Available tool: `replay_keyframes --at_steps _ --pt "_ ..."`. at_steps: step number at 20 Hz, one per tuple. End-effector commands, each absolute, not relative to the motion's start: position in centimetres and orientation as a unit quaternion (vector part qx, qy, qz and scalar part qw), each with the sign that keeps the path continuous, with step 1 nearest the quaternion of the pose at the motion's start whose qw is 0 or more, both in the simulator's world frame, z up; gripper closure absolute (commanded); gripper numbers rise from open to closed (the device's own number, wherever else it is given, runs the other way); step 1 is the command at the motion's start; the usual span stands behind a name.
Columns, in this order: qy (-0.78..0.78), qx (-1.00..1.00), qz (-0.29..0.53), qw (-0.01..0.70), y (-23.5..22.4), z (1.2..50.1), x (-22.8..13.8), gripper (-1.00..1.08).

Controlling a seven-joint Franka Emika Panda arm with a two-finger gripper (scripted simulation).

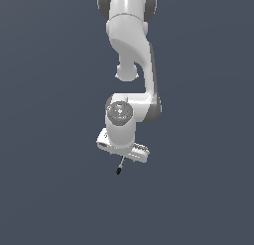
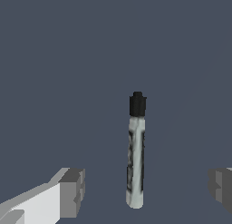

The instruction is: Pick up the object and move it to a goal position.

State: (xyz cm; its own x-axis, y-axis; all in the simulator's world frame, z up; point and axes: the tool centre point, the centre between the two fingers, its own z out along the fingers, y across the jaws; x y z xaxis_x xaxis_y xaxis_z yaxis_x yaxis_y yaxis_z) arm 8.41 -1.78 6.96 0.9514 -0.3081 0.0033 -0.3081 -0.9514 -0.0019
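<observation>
We see no containers here, only a plain dark grey surface [image 1: 49, 199] under one white arm [image 1: 134, 50]. The gripper [image 2: 145, 189] is spread wide and grasps nothing: in the wrist view its two grey fingertips [image 2: 72, 191] stand far apart, and the pen [image 2: 136, 150] lies in the gap between them, touching neither. The pen has a light grey shaft and a black tip, and the tip points away from the gripper's palm. It lies nearer the middle of the gap than either finger.

In the exterior view the pen [image 1: 120, 166] shows as a small slanted sliver just below the gripper's body, its black end farthest from it. From that side we cannot make out the fingers themselves, since the hand and wrist hide them. In the wrist view one finger is cut off at the picture's edge, so only its inner face shows. We cannot tell whether the fingertips touch the surface.
</observation>
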Motion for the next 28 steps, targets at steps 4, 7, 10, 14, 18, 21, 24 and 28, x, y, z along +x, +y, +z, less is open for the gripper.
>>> replay_keyframes --at_steps 4,7,10,14,18,21,24,28 --pt "0.17 -0.985 0.0 0.0 -2.1 6.0 8.7 -0.92" --pt "0.169 -0.986 0.0 0.0 -2.1 6.0 8.7 -0.92" --pt "0.169 -0.986 0.0 0.0 -2.0 5.4 8.6 -0.92" --pt "0.17 -0.986 0.0 0.0 -2.1 3.6 8.6 -0.92" --pt "0.17 -0.985 0.0 0.0 -2.1 1.6 8.6 -0.92" --pt "0.17 -0.985 0.0 0.0 -2.1 1.0 8.6 -0.92" --pt "0.17 -0.985 0.0 0.0 -2.1 1.0 8.7 -0.92" --pt "0.17 -0.985 0.0 0.0 -2.1 1.0 8.7 1.08"
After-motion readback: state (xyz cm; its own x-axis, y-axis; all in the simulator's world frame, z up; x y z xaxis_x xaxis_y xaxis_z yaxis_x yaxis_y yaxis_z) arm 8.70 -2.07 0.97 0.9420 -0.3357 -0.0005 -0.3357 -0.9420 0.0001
